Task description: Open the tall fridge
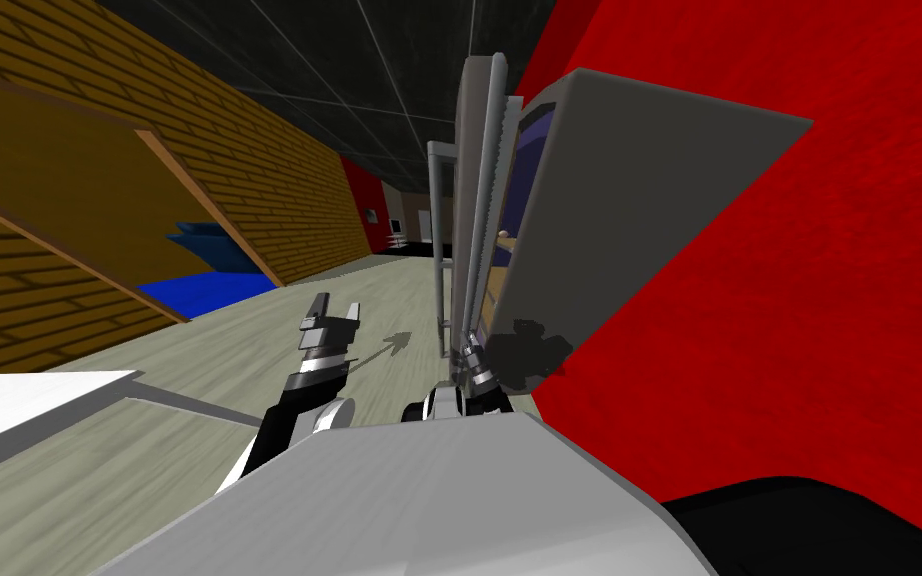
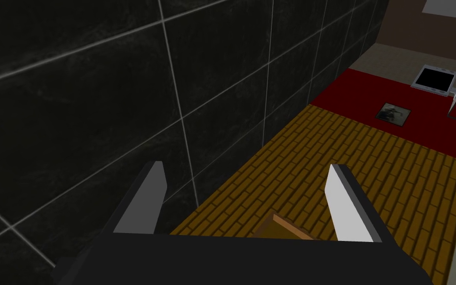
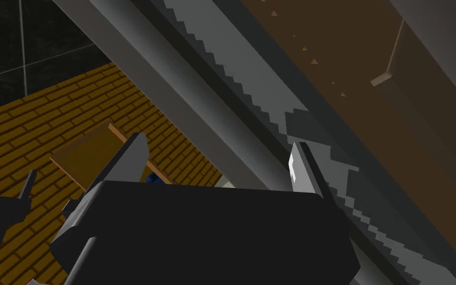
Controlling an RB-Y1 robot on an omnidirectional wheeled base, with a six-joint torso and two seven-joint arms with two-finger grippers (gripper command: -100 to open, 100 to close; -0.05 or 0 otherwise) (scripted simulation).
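Note:
The tall grey fridge [image 1: 639, 200] stands against the red wall to my right. Its door [image 1: 476, 180] is ajar and faces me edge-on, with a slim grey handle bar [image 1: 437, 230] on its outer side and shelves [image 1: 505, 262] showing in the gap. My right gripper [image 1: 470, 358] is low at the door's edge, open. In the right wrist view the door's grey edge [image 3: 212, 84] slants across between the fingers of that gripper [image 3: 217, 163]. My left gripper [image 1: 331, 316] hangs open over the floor, left of the door, holding nothing [image 2: 244, 203].
A brick wall [image 1: 249, 150] with a wood-framed opening [image 1: 164, 230] and a blue area runs along my left. The red wall [image 1: 799, 350] closes off the right. A white counter corner [image 1: 19, 400] is at lower left. Pale floor [image 1: 389, 290] stretches ahead to a far doorway.

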